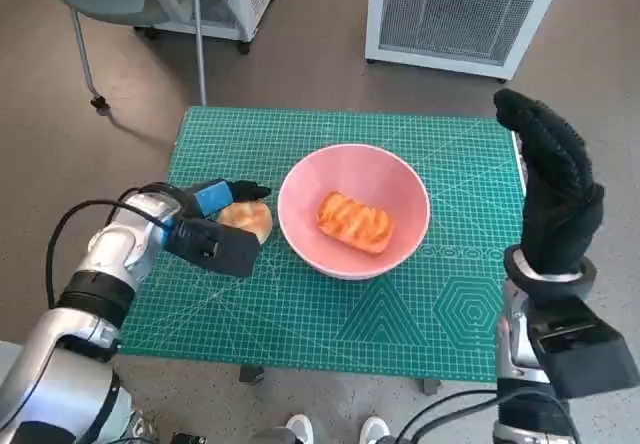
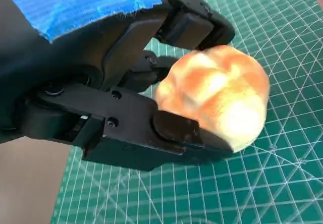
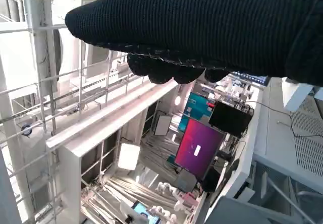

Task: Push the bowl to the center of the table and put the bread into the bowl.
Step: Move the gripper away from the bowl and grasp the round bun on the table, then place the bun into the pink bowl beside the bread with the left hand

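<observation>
A pink bowl [image 1: 300,179] stands near the middle of the green cutting mat [image 1: 400,304]. Inside it lies an oblong, striped bread piece [image 1: 354,221]. Just left of the bowl, a round bread roll [image 1: 250,220] sits low over the mat. My left hand [image 1: 215,204] grips the roll; in the left wrist view the black fingers [image 2: 176,24] close over and under the roll [image 2: 217,90]. My right hand [image 1: 555,189] is raised at the table's right edge, fingers straight up and holding nothing. The glove [image 3: 212,22] fills the right wrist view's top.
A white slatted appliance [image 1: 460,9] stands on the floor behind the table. A chair with a wheeled leg [image 1: 90,64] is at the back left. A person's shoes [image 1: 335,429] show below the table's front edge. The right wrist view shows the glove, shelving and monitors.
</observation>
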Robot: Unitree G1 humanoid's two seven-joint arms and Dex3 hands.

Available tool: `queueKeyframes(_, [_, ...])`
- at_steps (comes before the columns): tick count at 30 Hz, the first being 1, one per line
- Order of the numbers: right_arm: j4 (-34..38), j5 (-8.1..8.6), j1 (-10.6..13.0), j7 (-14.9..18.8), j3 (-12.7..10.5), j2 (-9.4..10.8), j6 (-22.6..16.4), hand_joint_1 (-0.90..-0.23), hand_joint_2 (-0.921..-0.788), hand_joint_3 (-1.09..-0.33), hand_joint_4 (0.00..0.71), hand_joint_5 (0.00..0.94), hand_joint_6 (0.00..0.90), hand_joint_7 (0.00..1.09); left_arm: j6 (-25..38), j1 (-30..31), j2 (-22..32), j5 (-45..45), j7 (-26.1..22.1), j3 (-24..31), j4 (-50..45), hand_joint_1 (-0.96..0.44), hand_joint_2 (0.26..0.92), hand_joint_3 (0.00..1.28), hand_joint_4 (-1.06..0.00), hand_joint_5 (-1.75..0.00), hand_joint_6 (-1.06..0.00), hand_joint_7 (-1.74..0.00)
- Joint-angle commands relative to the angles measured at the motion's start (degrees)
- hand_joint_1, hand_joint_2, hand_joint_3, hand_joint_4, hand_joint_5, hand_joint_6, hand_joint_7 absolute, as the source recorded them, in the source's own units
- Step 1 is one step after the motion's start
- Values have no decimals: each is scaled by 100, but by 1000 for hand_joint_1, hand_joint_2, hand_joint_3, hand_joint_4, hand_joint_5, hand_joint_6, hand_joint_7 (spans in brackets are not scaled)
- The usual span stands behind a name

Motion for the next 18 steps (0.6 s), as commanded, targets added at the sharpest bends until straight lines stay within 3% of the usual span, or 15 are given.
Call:
queueKeyframes(1, [88,-79,43,-69,6,37,19,-468,-921,-738,253,6,-1,622,-642,78,103,228,653,-253,301,53,914,113,-616,-1201,-613,-892])
queueKeyframes(7, [112,-87,9,-89,28,53,30,-457,-921,-744,255,6,-1,642,-1134,-100,368,132,1023,-171,218,5,920,75,-638,-1205,-662,-1124])
queueKeyframes(18, [143,-36,-32,-58,67,50,76,-471,-921,-742,265,11,-1,654,-1317,-292,838,-647,1016,861,-854,1,921,74,-658,-1142,-643,-1205])
